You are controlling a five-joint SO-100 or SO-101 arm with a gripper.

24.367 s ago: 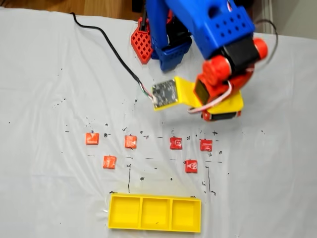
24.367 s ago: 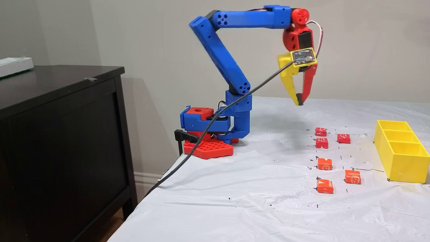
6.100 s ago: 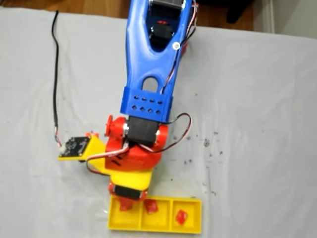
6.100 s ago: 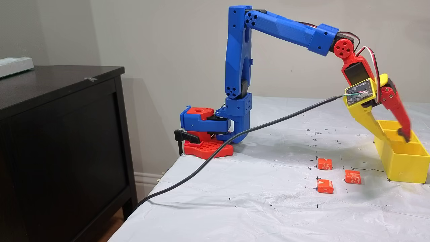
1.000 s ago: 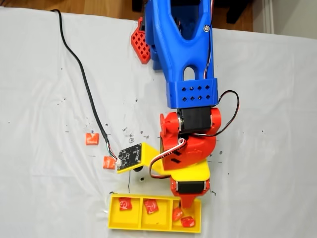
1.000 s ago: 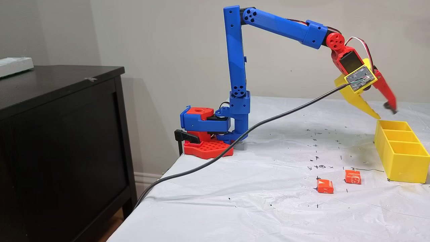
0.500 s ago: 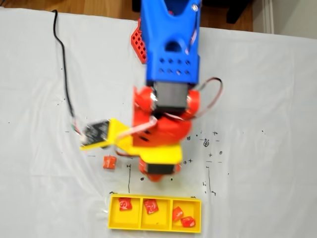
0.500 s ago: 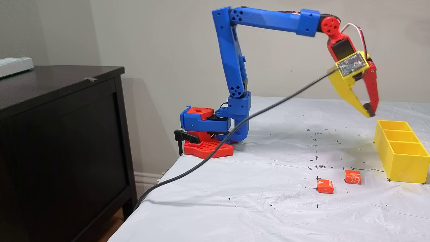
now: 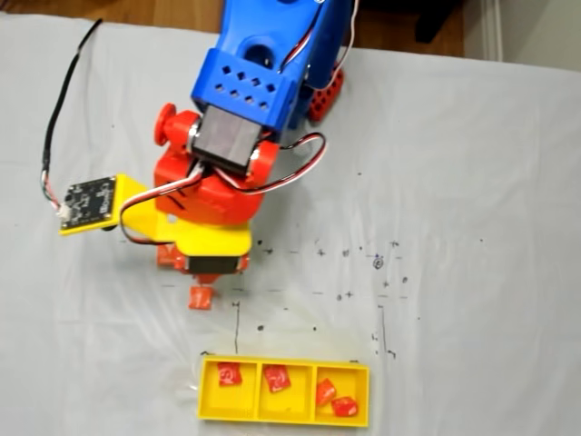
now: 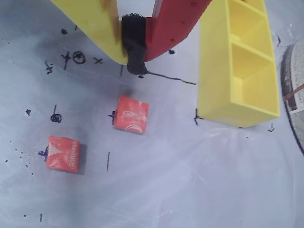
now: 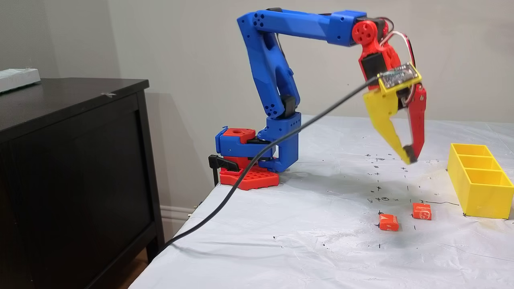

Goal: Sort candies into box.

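Two orange-red candies lie on the white sheet, one (image 10: 131, 114) just below my fingertips in the wrist view, the other (image 10: 63, 153) farther left. In a fixed view from the side they (image 11: 388, 222) (image 11: 421, 211) sit left of the yellow box (image 11: 480, 196). My gripper (image 11: 409, 154) hangs above the sheet, behind the candies, shut on nothing. The wrist view shows the gripper (image 10: 135, 57) with its black pads pressed together. From above, the box (image 9: 283, 421) holds several candies: one (image 9: 229, 373) left, one (image 9: 276, 377) middle, two (image 9: 325, 391) (image 9: 345, 407) right. A loose candy (image 9: 200, 297) shows below the wrist.
A black cable (image 11: 281, 138) hangs from the camera board across the table's left side. The red and blue arm base (image 11: 249, 160) stands at the back. A dark cabinet (image 11: 72, 160) stands beside the table. Ink marks dot the sheet.
Within the last second the arm swung from over the box's right compartment back toward the two loose candies and came lower. The jaws went from open to shut.
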